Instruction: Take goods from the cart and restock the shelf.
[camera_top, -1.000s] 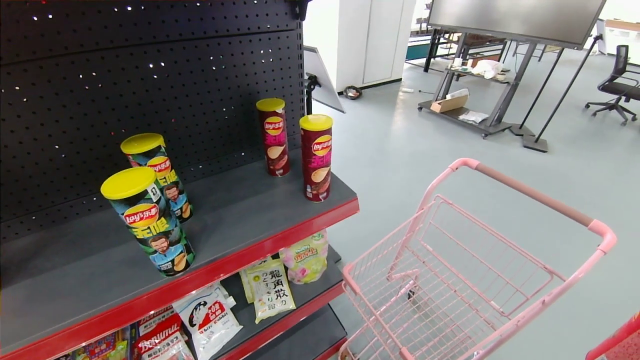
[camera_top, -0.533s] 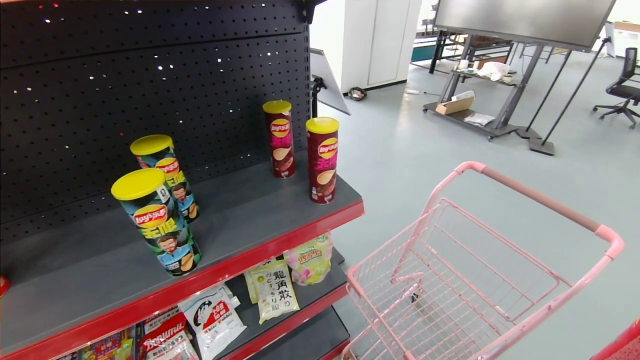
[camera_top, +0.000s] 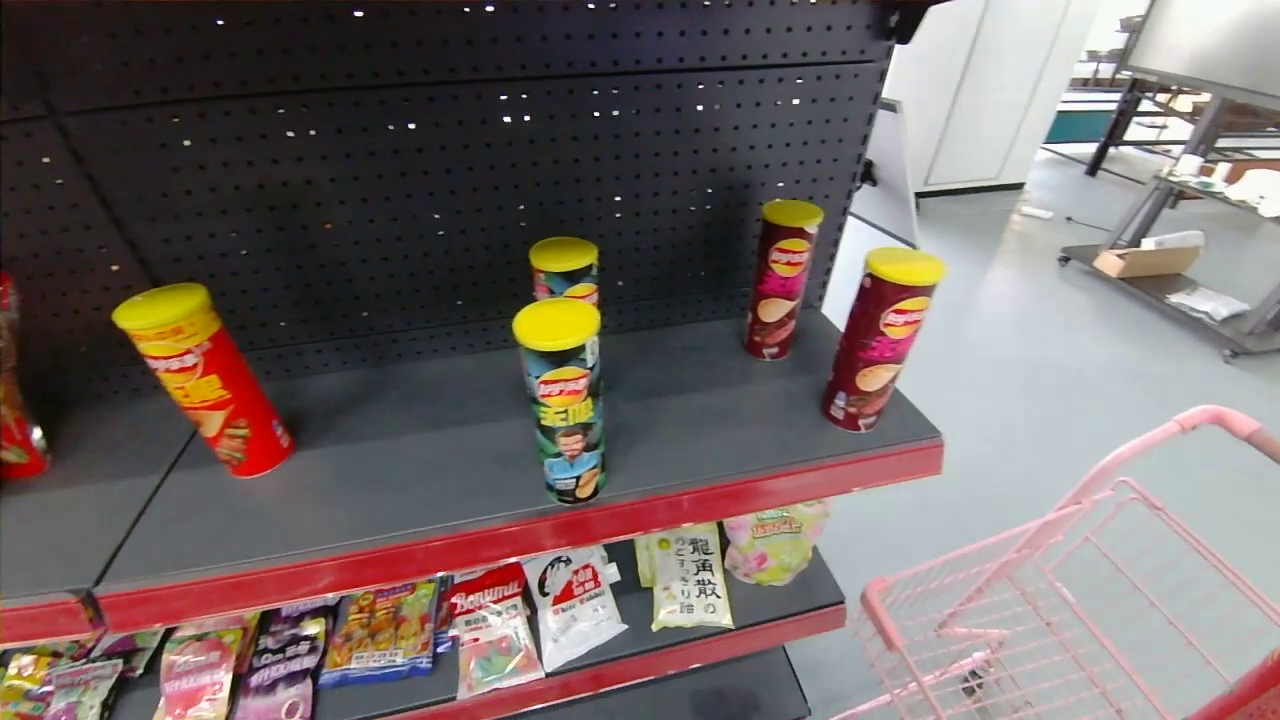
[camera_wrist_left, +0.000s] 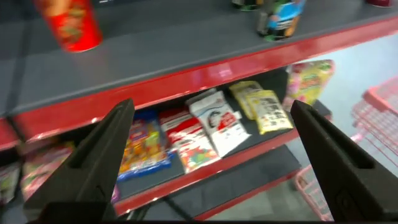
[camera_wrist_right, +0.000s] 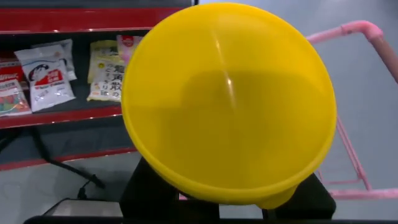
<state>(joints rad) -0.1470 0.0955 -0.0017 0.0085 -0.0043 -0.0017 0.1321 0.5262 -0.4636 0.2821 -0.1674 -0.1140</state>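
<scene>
The grey shelf board with a red front edge (camera_top: 520, 540) carries a red chip can (camera_top: 205, 380), two blue-green cans (camera_top: 565, 400) one behind the other, and two maroon cans (camera_top: 880, 340) near its right end. The pink cart (camera_top: 1100, 560) stands to the right of the shelf. My right gripper (camera_wrist_right: 224, 196) is shut on a chip can whose round yellow lid (camera_wrist_right: 230, 102) faces the wrist camera; its body is hidden behind the lid. My left gripper (camera_wrist_left: 211, 155) is open and empty, in front of the lower shelf's snack bags (camera_wrist_left: 211, 127).
Snack bags (camera_top: 580, 615) lie in a row on the lower shelf. A black pegboard (camera_top: 450, 150) backs the shelf. Open grey floor (camera_top: 1050, 330) lies right of the shelf, with a metal stand (camera_top: 1160, 265) farther back.
The head camera has turned left, so the whole picture has shifted right and the red can has come into view. The cans on the shelf have not moved.
</scene>
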